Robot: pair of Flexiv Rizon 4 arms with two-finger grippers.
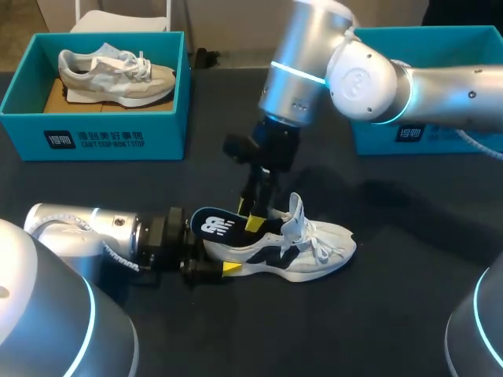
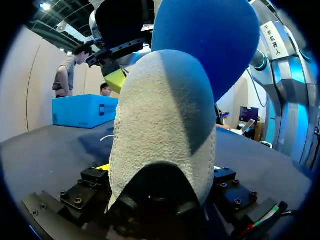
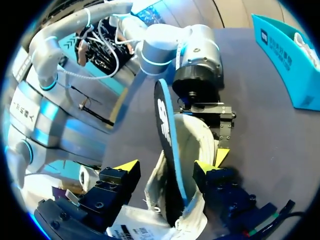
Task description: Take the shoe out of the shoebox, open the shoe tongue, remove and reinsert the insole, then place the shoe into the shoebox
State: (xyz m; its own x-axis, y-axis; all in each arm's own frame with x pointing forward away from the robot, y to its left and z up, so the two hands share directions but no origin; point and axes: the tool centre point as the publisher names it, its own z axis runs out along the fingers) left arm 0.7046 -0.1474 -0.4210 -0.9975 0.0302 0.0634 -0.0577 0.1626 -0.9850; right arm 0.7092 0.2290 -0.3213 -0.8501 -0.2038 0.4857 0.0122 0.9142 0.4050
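Plainly the insole (image 1: 212, 224) is the business in hand. It stands half out of the shoe (image 1: 306, 253), its back end sticking up over the shoe's heel and its front end down inside. I cannot tell whether it is coming out or going back. Either way, the move should run along the shoe's length so the foam slides rather than buckles. The pinch should sit low, near the shoe's collar (a floppy insole gripped at its free end will only bend). Tongue and laces want keeping out of the opening.

The left gripper (image 1: 224, 263) lies flat along the table behind the shoe and clamps the heel from both sides, steadying it. The right gripper (image 3: 167, 165) hangs steeply over the shoe's heel with its fingers spread and the insole edge-on between them. One finger is close against it and the other apart, so there is no grip yet. The shoe sits sole-down on the table, well apart from the box (image 1: 23, 126) behind it.
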